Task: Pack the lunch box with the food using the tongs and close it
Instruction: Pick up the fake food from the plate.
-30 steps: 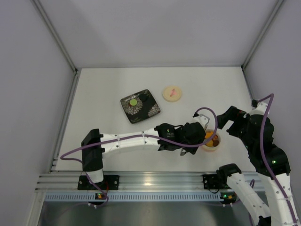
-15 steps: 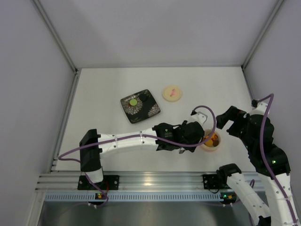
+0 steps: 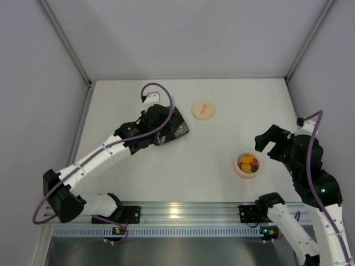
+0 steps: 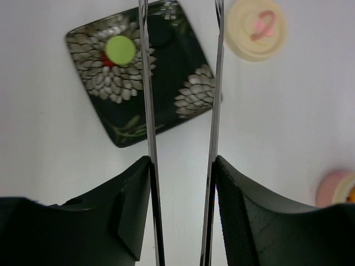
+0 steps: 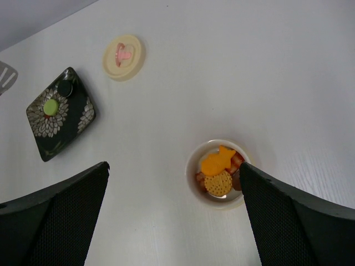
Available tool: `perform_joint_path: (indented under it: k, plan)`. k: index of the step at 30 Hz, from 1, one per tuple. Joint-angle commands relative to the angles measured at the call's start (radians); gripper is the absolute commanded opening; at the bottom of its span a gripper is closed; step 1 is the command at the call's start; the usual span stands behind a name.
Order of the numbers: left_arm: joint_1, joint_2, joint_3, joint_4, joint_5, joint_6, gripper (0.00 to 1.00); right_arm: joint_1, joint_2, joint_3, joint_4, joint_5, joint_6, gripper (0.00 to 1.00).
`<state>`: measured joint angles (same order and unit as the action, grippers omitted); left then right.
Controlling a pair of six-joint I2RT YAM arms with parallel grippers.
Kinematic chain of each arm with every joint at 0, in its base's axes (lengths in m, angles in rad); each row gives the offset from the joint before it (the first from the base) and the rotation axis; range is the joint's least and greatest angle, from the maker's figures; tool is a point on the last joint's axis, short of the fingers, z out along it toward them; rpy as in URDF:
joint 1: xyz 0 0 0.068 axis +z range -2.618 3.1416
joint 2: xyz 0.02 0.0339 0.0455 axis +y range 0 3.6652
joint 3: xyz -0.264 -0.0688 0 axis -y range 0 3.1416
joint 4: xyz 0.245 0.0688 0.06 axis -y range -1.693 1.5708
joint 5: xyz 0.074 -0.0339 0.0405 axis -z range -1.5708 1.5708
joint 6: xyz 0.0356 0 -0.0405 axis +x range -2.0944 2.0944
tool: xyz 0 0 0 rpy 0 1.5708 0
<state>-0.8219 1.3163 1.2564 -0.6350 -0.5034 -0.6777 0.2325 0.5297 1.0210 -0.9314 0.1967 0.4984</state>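
Observation:
The lunch box [image 3: 247, 164] stands open at the right with several pieces of food in it, among them an orange fish-shaped piece [image 5: 219, 160] and a round cracker [image 5: 218, 183]. Its cream lid [image 3: 203, 109] lies apart at the back. My left gripper [image 4: 183, 163] holds the tongs [image 4: 146, 111], whose two thin arms reach out over the dark plate [image 4: 183, 72]; their tips are cut off. A green piece of food [image 4: 120, 49] lies on that plate. In the top view the left gripper [image 3: 157, 119] hangs over the plate. My right gripper [image 5: 173, 166] is open and empty, high up to the right of the lunch box.
The dark flowered plate [image 3: 180, 132] sits at the back left, near the lid. Grey walls enclose the table on three sides. The right arm [image 3: 308, 160] stands right of the lunch box.
The left arm has swung away from the lunch box to the plate at the back left, taking the tongs along. The lunch box is uncovered in the top view. The right arm has not moved.

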Motion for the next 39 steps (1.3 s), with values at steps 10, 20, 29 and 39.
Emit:
perform_joint_path:
  k: [10, 20, 29, 39]
  plan:
    - [0.228, 0.049, -0.192, 0.101, 0.062, -0.013, 0.54, -0.015, -0.011, 0.01, 0.0, -0.016, -0.004, 0.99]
    - [0.234, 0.113, -0.203, 0.15, 0.106, 0.018, 0.54, -0.015, -0.019, 0.007, -0.004, -0.013, -0.004, 0.99]
    - [0.236, 0.169, -0.177, 0.146, 0.105, 0.032, 0.53, -0.015, -0.025, 0.002, -0.006, -0.006, -0.008, 1.0]
    - [0.236, 0.213, -0.146, 0.149, 0.147, 0.05, 0.47, -0.015, -0.02, 0.011, -0.01, 0.001, -0.009, 0.99]
